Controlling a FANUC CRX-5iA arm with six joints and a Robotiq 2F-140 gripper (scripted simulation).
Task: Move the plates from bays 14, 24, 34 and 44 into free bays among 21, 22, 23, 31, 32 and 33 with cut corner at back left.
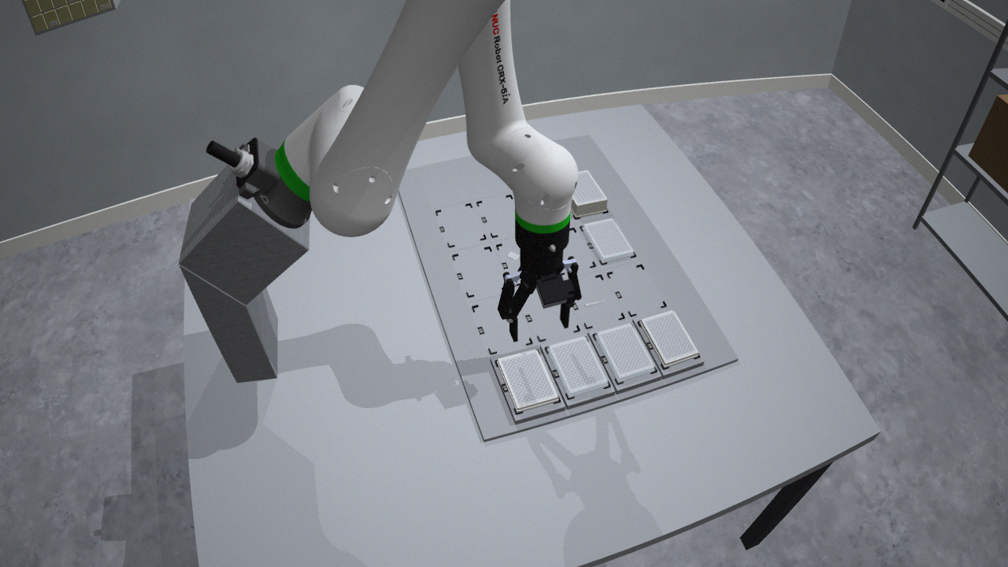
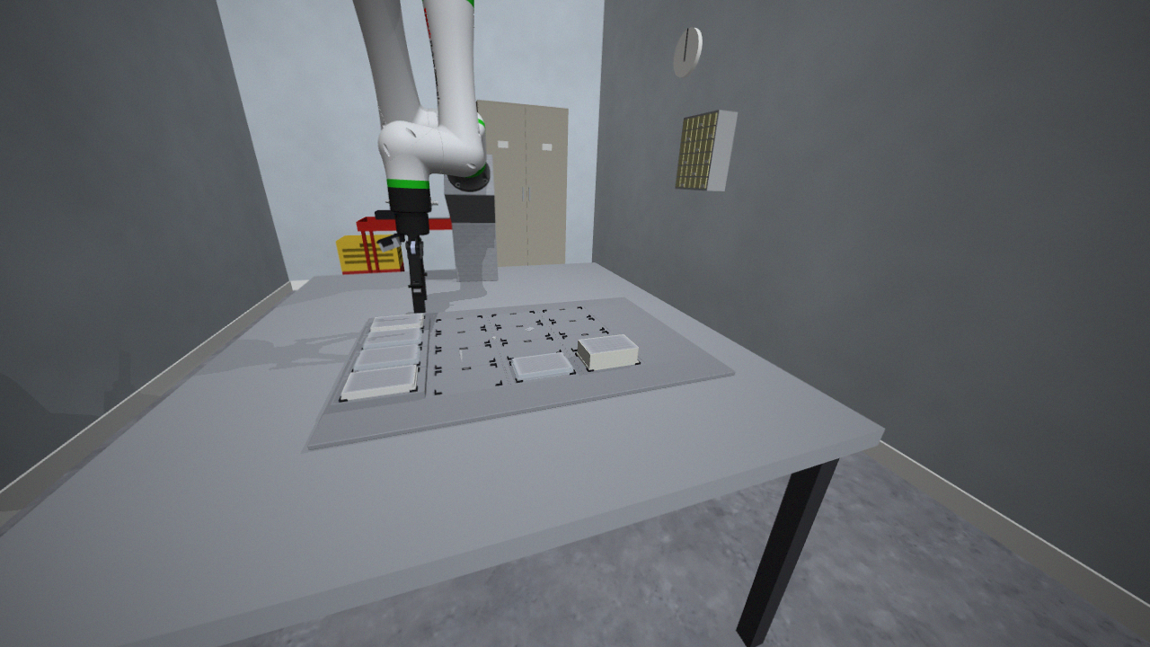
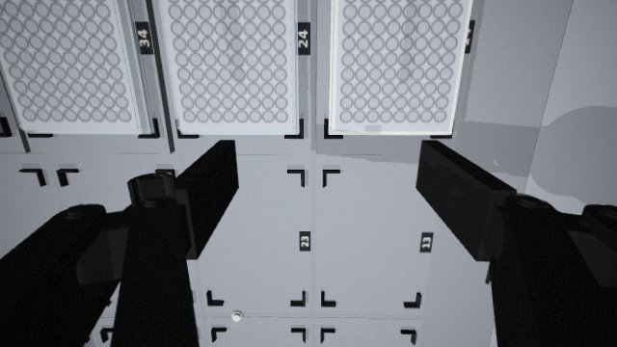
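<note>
Four sealed 96-well plates stand in the raised column 4: the bay 14 plate [image 1: 528,379] [image 2: 397,323] [image 3: 395,67], the bay 24 plate [image 1: 577,364] [image 2: 391,339] [image 3: 233,63], the bay 34 plate [image 1: 624,350] [image 2: 387,357] [image 3: 67,63] and the bay 44 plate [image 1: 669,337] [image 2: 380,383]. My gripper [image 1: 538,327] [image 2: 417,301] [image 3: 327,164] is open and empty. It hangs above the deck over bays 23 and 13, just short of the bay 24 and bay 14 plates. The bays of columns 2 and 3 in view are empty except bay 42.
A sealed plate [image 1: 607,238] [image 2: 542,366] sits in bay 42 and a tall deep-well block [image 1: 588,191] [image 2: 607,351] in bay 41. The grey deck [image 1: 497,419] [image 2: 482,402] lies on the table. The arm's grey pedestal [image 1: 232,282] stands left of the deck.
</note>
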